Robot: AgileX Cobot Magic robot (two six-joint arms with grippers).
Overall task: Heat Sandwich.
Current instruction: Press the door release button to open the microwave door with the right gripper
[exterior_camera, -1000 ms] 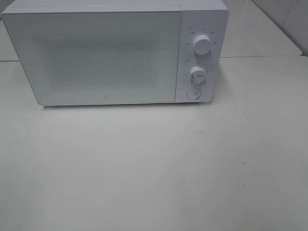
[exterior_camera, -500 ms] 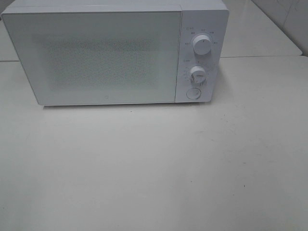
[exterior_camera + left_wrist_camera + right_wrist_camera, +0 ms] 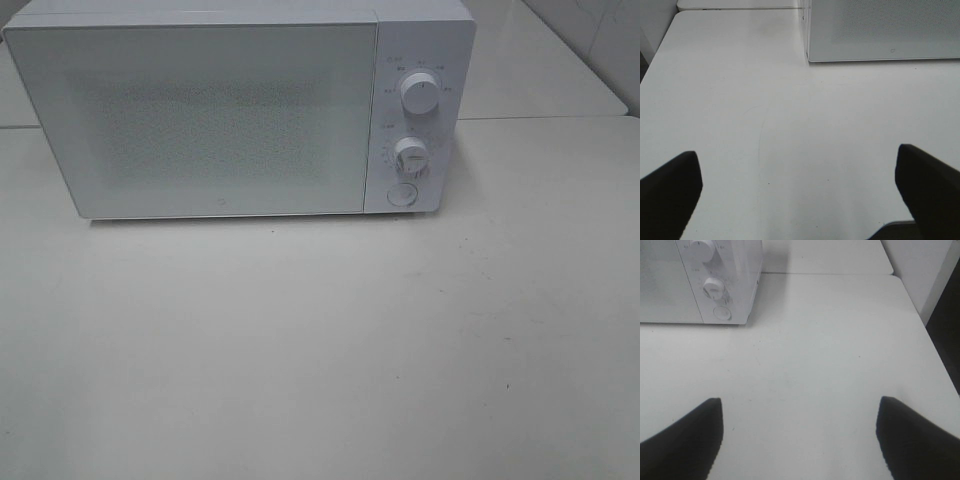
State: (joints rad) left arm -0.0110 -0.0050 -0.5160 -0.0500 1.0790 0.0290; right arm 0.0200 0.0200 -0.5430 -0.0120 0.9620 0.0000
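I cannot find the sandwich in any view, so I cannot tell where it is. The only place it could be hidden is behind the shut door (image 3: pixel 200 120) of the microwave (image 3: pixel 420 40), whose dotted window shows nothing of the inside.

My left gripper (image 3: pixel 796 152) is spread wide, its two dark fingers (image 3: pixel 670 190) far apart with only bare table (image 3: pixel 740 100) between them. It hangs over the table and touches nothing. Ahead of it, towards my right-hand side, is the lower left corner of the microwave's front, well away from the fingertips.

My right gripper (image 3: pixel 799 400) is also spread, with nothing between its fingers (image 3: pixel 685 440), and it too is over bare table. Ahead of it, towards my left-hand side, is the microwave's control panel: the upper knob (image 3: pixel 701 247), the lower knob (image 3: pixel 714 286) under it and the round button (image 3: pixel 722 313) lowest, all well away from the fingertips.

The high view shows neither gripper. It shows the white microwave standing at the back of the pale table, the door closed flush and the panel to the right of it.
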